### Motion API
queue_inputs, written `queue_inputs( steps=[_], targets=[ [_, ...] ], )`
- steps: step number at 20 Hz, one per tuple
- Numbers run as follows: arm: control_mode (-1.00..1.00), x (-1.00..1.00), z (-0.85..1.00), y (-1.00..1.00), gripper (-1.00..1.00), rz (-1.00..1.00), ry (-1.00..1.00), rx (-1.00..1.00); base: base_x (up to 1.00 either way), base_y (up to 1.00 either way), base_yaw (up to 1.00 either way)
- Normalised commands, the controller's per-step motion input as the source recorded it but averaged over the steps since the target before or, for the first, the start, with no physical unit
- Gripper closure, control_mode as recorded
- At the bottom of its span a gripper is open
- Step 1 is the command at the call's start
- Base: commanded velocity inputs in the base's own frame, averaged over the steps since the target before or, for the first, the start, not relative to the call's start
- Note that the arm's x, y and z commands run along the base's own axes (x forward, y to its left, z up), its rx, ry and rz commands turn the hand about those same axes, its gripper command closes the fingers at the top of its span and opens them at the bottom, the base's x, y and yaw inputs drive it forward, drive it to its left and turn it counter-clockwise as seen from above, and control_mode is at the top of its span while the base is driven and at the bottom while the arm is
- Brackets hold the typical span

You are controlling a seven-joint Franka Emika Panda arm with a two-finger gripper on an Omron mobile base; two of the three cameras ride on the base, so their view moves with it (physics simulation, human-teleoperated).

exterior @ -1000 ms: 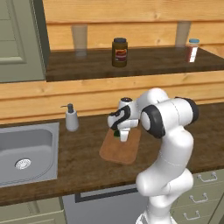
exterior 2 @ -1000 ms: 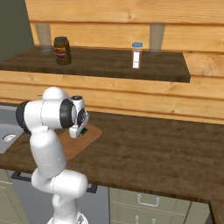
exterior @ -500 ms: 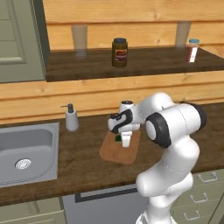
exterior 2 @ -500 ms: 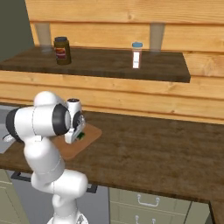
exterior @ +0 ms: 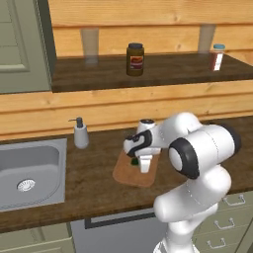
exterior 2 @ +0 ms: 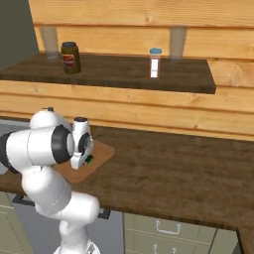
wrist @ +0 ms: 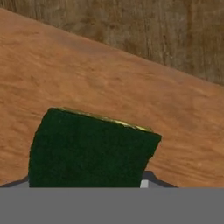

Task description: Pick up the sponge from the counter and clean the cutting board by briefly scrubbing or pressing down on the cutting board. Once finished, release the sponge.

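- The sponge fills the lower middle of the hand view, dark green with a thin yellowish edge along its top, seated between the fingers so that the gripper is judged to be clenched on it.
- In the left base view the gripper sits at the centre of the frame, low over the cutting board; a sliver of green shows beside the hand.
- In the right base view the same green bit peeks out at the left of centre, against the board.
- The board lies on the counter, right of the sink and the soap dispenser.
- Progress, as a judgement: the pickup looks done, and the sponge is over the light-brown wood, which spreads across the hand view.
- Whether the sponge actually presses on the board cannot be told; it appears very close or touching.
- Left to do: finish a brief scrub or press, then open the fingers and leave the sponge.
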Motion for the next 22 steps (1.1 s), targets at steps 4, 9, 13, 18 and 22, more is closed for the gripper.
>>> queue_inputs(
  steps=[4, 9, 13, 18, 22],
  targets=[
    [-1.00, -0.48, 0.56, -0.10, 1.00, -0.01, 0.01, -0.02, 0.00, 0.00, 0.00],
    [-1.00, 0.14, -0.43, 0.33, 1.00, -0.01, 0.42, -0.05, 0.00, 0.00, 0.00],
    [-1.00, 0.26, -1.00, 0.64, 1.00, 0.01, 0.39, 0.01, 0.00, 0.00, 0.00],
    [-1.00, -0.18, -0.74, 0.24, 1.00, 0.03, 0.02, 0.04, 0.00, 0.00, 0.00],
    [-1.00, -0.39, 0.18, 0.13, -1.00, 0.00, -0.21, 0.00, 0.00, 0.00, 0.00]
  ],
)
